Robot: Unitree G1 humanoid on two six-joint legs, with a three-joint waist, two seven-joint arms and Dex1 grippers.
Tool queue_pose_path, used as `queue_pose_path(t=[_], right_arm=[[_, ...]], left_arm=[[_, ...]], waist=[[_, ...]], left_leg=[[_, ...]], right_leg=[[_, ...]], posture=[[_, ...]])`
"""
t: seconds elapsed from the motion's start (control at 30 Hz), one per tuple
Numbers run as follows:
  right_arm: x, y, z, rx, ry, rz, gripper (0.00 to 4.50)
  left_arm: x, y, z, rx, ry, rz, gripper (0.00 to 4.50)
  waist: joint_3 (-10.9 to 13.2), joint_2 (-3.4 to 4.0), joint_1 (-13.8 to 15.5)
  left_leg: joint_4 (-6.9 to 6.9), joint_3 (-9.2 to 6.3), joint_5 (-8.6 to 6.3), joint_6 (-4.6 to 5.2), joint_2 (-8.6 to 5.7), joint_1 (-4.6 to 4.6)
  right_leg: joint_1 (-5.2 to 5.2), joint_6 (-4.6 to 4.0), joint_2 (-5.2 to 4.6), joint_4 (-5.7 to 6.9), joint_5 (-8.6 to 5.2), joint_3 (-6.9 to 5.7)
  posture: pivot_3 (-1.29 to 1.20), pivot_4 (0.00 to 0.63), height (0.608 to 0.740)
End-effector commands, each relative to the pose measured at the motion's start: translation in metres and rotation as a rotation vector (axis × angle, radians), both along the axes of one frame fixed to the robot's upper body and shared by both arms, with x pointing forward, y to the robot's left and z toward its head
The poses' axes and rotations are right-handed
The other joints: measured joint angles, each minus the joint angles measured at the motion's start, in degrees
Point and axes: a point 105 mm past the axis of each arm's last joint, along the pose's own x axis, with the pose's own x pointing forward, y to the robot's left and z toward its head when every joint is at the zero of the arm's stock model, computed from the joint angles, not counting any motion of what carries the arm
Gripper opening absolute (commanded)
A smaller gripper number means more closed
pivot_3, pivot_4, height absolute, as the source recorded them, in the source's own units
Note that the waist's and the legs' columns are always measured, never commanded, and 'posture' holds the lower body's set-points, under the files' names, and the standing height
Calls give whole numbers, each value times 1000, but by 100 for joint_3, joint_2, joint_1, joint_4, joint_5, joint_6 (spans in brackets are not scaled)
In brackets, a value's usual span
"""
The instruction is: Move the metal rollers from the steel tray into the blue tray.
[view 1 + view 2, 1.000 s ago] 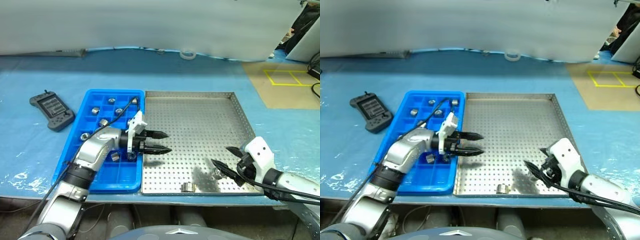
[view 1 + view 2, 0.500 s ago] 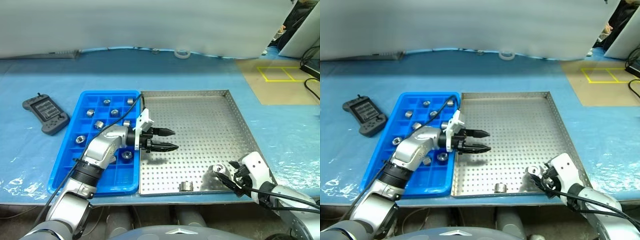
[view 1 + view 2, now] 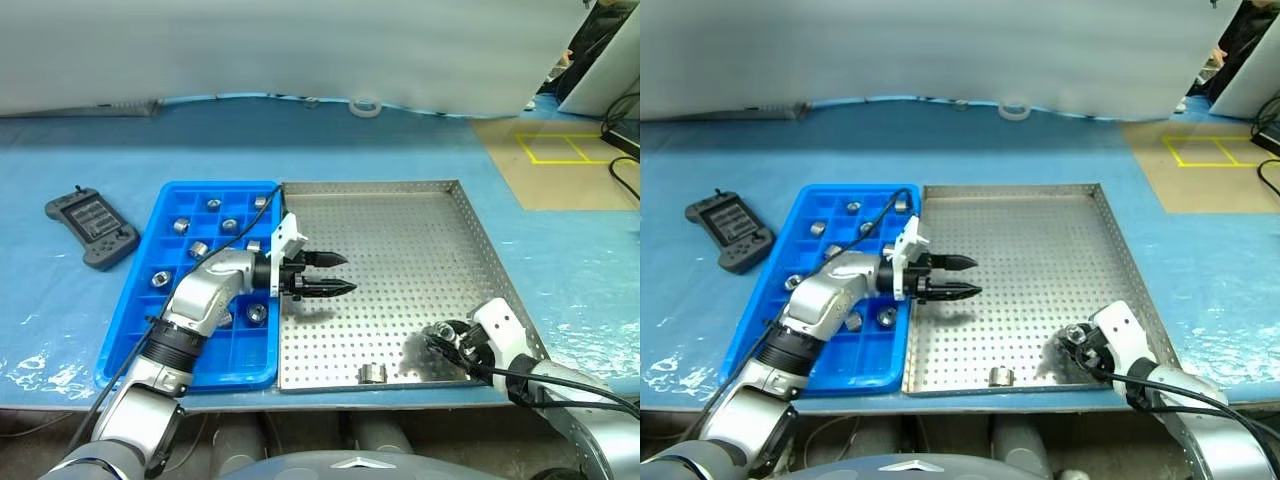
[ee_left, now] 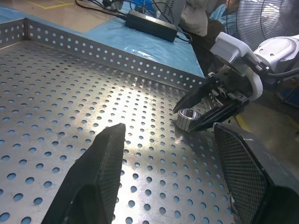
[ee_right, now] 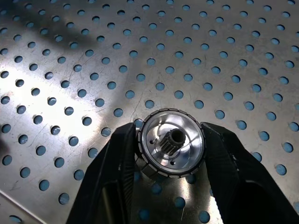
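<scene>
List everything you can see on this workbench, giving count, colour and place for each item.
steel tray: one, silver, table centre
blue tray: one, blue, against steel tray's left side
loose roller: one, silver, by steel tray's near rim
gripped roller: one, silver, on steel tray's floor
other rollers: several, silver, in blue tray
controller: one, dark grey, left of blue tray
tape ring: one, white, table's far edge
left claw: black, open, over steel tray
right claw: black, shut on gripped roller

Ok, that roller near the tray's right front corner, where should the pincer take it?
By its ribbed outer wall, from above, a finger either side: the roller lies flat on the steel tray, hole up. The right pincer grips it so.
</scene>
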Motion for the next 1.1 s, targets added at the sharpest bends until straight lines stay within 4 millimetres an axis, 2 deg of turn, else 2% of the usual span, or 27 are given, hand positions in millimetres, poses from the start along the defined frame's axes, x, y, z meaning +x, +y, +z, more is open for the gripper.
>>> queue_pose_path(t=[0.03, 0.17, 0.27, 0.47, 0.67, 0.77, 0.9, 0.97, 1.1], right_arm=[[-3, 2, 2, 0, 19, 38, 1627], [-12, 14, 3, 10, 51, 142, 1627], [-3, 8, 2, -23, 32, 105, 1627], [25, 15, 33, -15, -80, 151, 1627], [60, 55, 67, 11, -206, 299, 1627], [74, 74, 77, 27, -238, 385, 1627], [88, 109, 84, 58, -254, 544, 1627], [93, 126, 85, 70, -259, 629, 1627], [101, 164, 90, 106, -277, 805, 1627]], left_arm=[[-1, 3, 17, -28, -47, -7, 3141], [3, 6, 14, -20, -46, 15, 3141], [5, 7, 15, -23, -51, 23, 3141], [16, 15, 24, -46, -72, 61, 3141], [29, 35, 38, -63, -121, 137, 3141], [33, 49, 45, -59, -147, 193, 3141], [35, 77, 53, -70, -149, 313, 3141], [33, 92, 61, -102, -135, 383, 3141], [16, 126, 69, -95, -140, 524, 3141]], waist=[[0, 0, 1], [0, 2, 42], [-2, -1, 62], [3, 10, 105], [3, 15, 138], [2, 14, 194], [0, 11, 336], [0, 11, 463], [-1, 0, 655]], left_leg=[[0, 0, 0, 0, 0, 0], [0, 0, 0, 0, 0, 1], [-1, 0, 0, 0, 3, 1], [3, 2, 1, -1, 0, 2], [1, 1, 3, -3, 2, 0], [1, 0, 4, -2, 2, -13], [5, -1, 17, 9, 2, -24], [4, -9, 19, 5, 3, -38], [9, -13, 27, -13, 3, -57]], right_leg=[[0, 0, 0, 0, 0, 0], [1, 0, 0, 0, 0, 0], [0, 0, 1, 0, 0, -2], [-2, -1, 0, 5, 1, 3], [-8, -3, 2, 11, 2, 1], [-19, -4, 2, 19, 3, -3], [-36, -7, 1, 49, 6, -7], [-47, -8, 0, 64, 6, -17], [-68, -11, -2, 85, 4, -28]], posture=[[-365, 150, 740], [-356, 150, 740], [-347, 150, 740], [-320, 150, 740], [-236, 150, 740], [-174, 150, 740], [-29, 150, 740], [52, 150, 740], [232, 150, 740]])
